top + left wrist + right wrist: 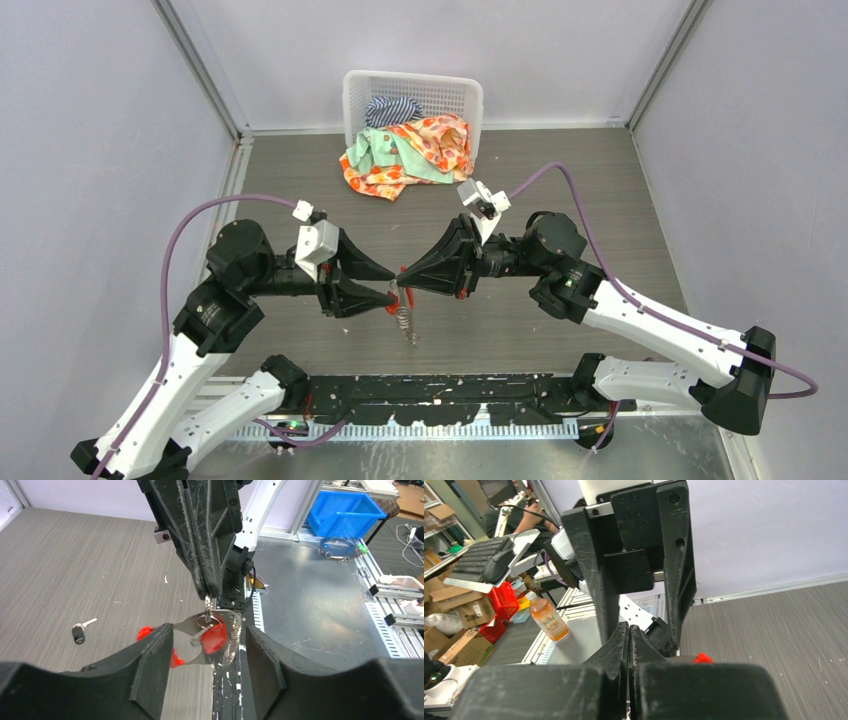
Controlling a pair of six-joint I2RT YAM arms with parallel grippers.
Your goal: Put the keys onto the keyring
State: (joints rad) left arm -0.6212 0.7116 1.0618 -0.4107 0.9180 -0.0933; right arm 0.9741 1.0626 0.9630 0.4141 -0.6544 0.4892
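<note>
Left wrist view: the left gripper [209,650] has its two black fingers [152,665] standing apart, one on either side of the keyring [192,626] and not pressing on it. The gap on the side of the silvery fan is plain. On the other side the ring's edge slips behind the finger, so contact there cannot be told.

The right gripper [210,592] comes in from above with its fingers pressed together, pinching the top of the ring. The bunch hangs from that pinch, in the air over the near part of the table [75,570]. An elongated red tag [215,639] sits inside the grey loop, and a fan of small silvery pieces [234,640] hangs beside it. Small red bits [145,632] show behind the left gripper's finger — what they belong to cannot be told.

The right wrist view confirms the closed jaws: the two fingers meet in one seam with no gap.

From the top view the two grippers meet tip to tip, the left one reaching in from the left and the right one from the right. The ring bunch dangles just below their meeting point.

Farther out, a key with a black head [78,634] lies flat on the wood-grain table, well apart from the ring and on its far side. At the far edge a white basket [415,95] stands upright, with coloured clothes [410,150] spilling from it onto the table.
</note>
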